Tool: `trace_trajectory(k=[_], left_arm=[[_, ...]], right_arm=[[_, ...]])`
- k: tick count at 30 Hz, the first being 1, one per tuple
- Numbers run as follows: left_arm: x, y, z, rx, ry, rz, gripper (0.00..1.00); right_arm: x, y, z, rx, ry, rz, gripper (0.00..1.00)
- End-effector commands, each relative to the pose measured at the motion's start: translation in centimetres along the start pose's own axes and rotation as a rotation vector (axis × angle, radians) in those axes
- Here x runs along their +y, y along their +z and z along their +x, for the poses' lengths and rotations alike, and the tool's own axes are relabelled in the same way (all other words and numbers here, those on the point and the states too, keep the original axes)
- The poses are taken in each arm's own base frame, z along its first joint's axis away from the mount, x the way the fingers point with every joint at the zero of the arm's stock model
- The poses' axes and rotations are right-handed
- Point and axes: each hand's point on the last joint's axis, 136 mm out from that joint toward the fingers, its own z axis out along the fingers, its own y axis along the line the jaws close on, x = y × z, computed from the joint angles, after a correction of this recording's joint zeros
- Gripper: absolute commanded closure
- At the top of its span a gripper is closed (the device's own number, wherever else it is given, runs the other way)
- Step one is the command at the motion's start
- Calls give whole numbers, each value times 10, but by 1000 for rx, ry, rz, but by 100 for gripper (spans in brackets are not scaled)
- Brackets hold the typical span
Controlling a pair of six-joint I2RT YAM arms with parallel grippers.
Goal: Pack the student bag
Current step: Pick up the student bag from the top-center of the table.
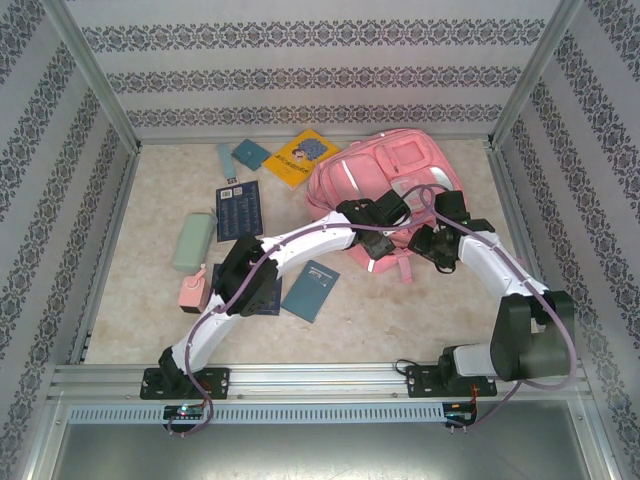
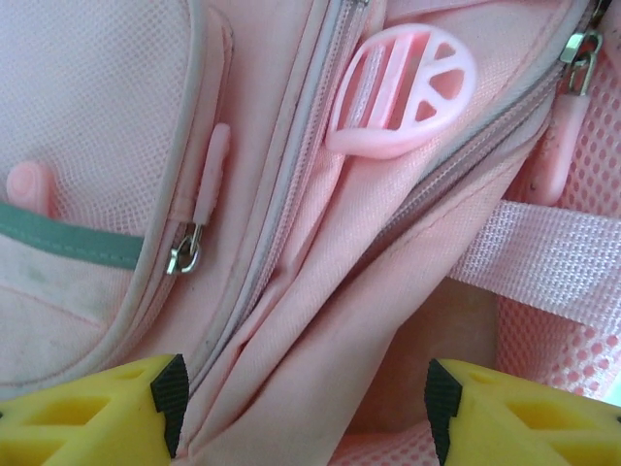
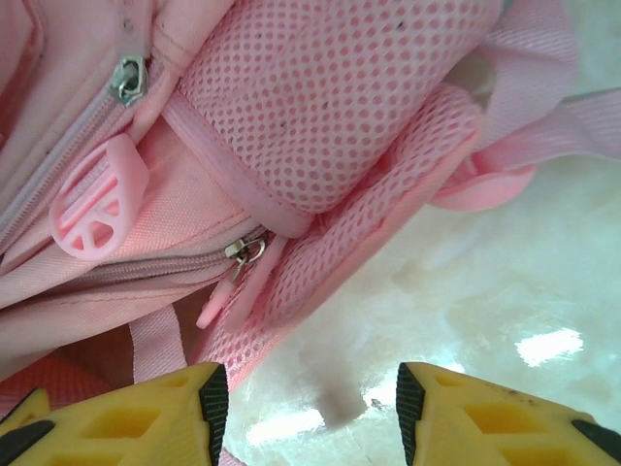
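Where both arms reach in toward the far right of the tabletop (image 1: 150,230), the bag (image 1: 385,175) lies flat, pink and much the biggest thing there. The left gripper (image 2: 306,408) hangs right over it, released, its yellow fingers spread wide above folds of pink fabric and a closed zip line. Whether the tips touch the cloth I cannot tell. A round pink ring pull (image 2: 408,92) lies on the fabric beyond it, and a pale webbing strap (image 2: 553,257) crosses to the right. The right gripper (image 3: 309,408) is also released, jaws well apart, poised at the bag's near right edge, with mesh padding to its left and bare tabletop under its right finger. Left of the bag lie a yellow book (image 1: 300,158) at the far side, a dark book (image 1: 239,211), a green case (image 1: 193,241), a small pink box (image 1: 192,290) and, nearer the arm bases, a teal notebook (image 1: 311,290).
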Motion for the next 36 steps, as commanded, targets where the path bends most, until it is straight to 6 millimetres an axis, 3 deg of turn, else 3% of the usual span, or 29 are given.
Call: trace_trajectory(k=[1,5,6,10,11,20,23,26,32,36], left_arm=[[-18,24,14,49,96,26,33],[-21,37,29,83,125,27,39],[-22,40,32,94,132,23,45],[-14,36,28,83,120,-15,93],[-9,30,23,70,115,-38,100],[41,-51,-37,-131,24,-142,100],[51,-70,-48,-171,-6,-137,100],[56,-84,-56,-198,-19,-138,100],[64,-95,-58,-213,-42,-137,100],[68,-104,-62,-229,-47,-129,100]], right_arm=[[-1,-12,-6,-18,22,-3,47],[3,-15,-8,-20,36,-23,47],[4,-15,-9,-21,39,-29,47],[6,-15,-11,-17,42,-35,47],[7,-15,-11,-15,43,-38,47],[28,-27,-27,-46,56,-121,47],[32,-31,-31,-54,59,-138,47],[35,-32,-34,-59,65,-155,47],[41,-26,-39,-48,69,-186,57],[43,-26,-48,-84,15,-198,58]])
